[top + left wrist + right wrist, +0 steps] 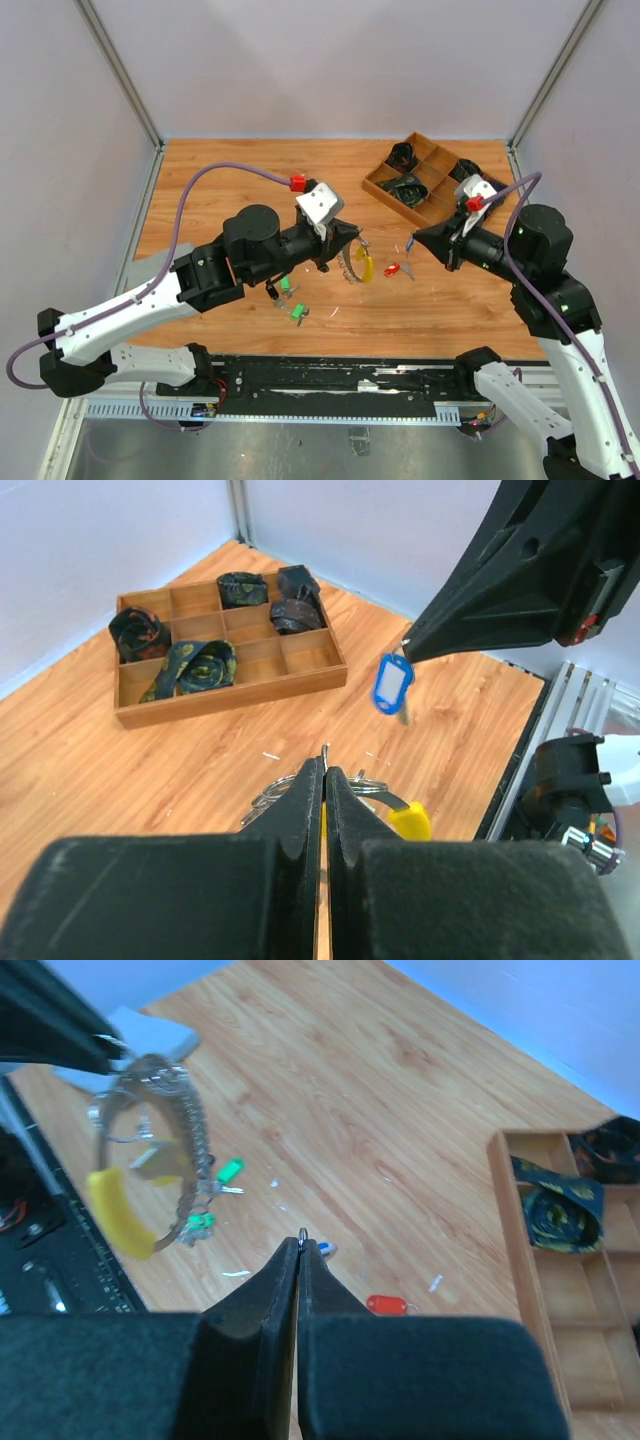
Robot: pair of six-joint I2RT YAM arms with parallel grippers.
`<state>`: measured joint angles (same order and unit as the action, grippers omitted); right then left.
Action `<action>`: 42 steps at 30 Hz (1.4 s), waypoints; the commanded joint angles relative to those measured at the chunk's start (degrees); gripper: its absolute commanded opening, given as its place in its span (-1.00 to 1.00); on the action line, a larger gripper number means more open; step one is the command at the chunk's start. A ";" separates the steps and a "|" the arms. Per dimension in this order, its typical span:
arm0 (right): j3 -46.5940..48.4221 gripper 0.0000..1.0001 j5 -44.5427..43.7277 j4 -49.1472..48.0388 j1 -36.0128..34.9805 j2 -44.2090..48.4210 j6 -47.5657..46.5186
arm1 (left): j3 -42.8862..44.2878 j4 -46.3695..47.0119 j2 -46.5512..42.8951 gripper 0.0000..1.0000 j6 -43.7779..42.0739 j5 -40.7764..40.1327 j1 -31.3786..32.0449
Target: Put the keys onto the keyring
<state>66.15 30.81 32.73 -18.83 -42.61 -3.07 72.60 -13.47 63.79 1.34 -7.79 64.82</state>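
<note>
The left gripper (325, 768) clamps the keyring (195, 1155) at frame centre, and the right gripper (300, 1246) pinches the blue key (392, 683) just to its right — I would bring the key's loop slowly onto the coil's free end, holding the ring steady.

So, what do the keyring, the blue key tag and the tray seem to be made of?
Keyring: probably steel wire, since the silver coils are shiny and glint. Its yellow piece looks like matte plastic. Blue key tag: likely glossy plastic, with a pale, paper-like window. Tray: apparently wood, warm brown, with thin board dividers and a satin finish.
</note>
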 commanded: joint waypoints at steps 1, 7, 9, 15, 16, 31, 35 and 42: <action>-0.24 -0.99 12.35 -3.27 0.66 3.29 -1.05 | 2.97 1.14 0.59 -0.99 -3.85 -7.45 4.17; 3.08 -0.99 23.72 -3.45 0.65 3.80 -0.79 | 0.93 6.51 0.56 -0.99 -9.93 -18.94 12.17; 4.07 -0.99 25.99 -3.32 0.70 3.41 -0.18 | 0.34 8.14 0.31 -0.99 -12.57 -20.37 14.19; 4.34 -0.99 33.80 -10.08 0.63 3.31 6.87 | -1.56 12.95 -0.20 -0.99 -19.86 -23.35 19.29; 4.49 -0.99 34.92 -11.34 0.62 3.32 7.91 | -1.80 13.82 -0.24 -0.99 -21.16 -24.08 20.08; 4.45 -0.99 38.64 -18.27 0.63 2.05 13.00 | -4.03 21.87 0.00 -0.99 -30.19 -27.74 25.15; 4.10 -0.99 37.87 -18.94 0.64 1.42 13.70 | -3.89 22.36 0.57 -0.99 -29.87 -27.36 25.11; 3.35 -0.99 36.45 -19.63 0.64 1.03 14.52 | -3.24 22.90 2.24 -0.99 -29.32 -26.46 25.23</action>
<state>70.39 67.85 15.92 -18.81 -41.69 9.85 68.64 5.93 65.04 -28.03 -34.44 89.45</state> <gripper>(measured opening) 0.010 0.019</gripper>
